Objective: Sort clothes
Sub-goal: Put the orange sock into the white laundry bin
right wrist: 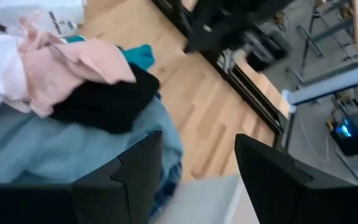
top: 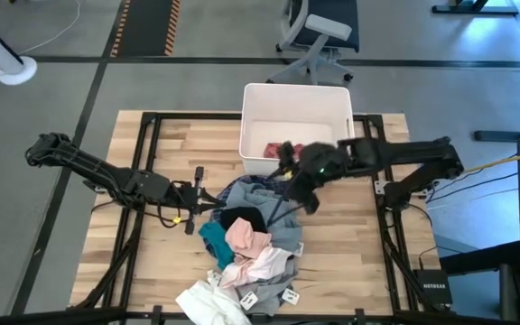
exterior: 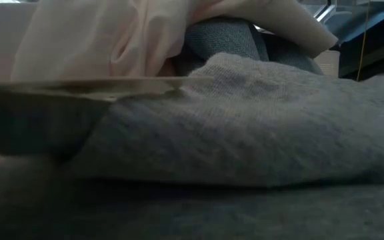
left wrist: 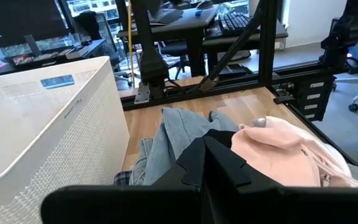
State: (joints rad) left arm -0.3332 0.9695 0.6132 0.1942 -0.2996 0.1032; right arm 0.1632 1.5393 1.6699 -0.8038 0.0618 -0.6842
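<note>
Grey garment (exterior: 245, 127) fills foreground; bin (top: 296, 101) holds pink cloth (top: 278, 149); right claw (right wrist: 197, 168) apart.

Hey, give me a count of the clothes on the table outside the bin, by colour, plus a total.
Judged from the high view; the pile overlaps, so hidden pieces may be missed.
Pink garment: 1
White garment: 1
Teal garment: 1
Black garment: 1
Light blue-grey garment: 1
Dark blue plaid garment: 1
Grey garment: 1
Total: 7
</note>
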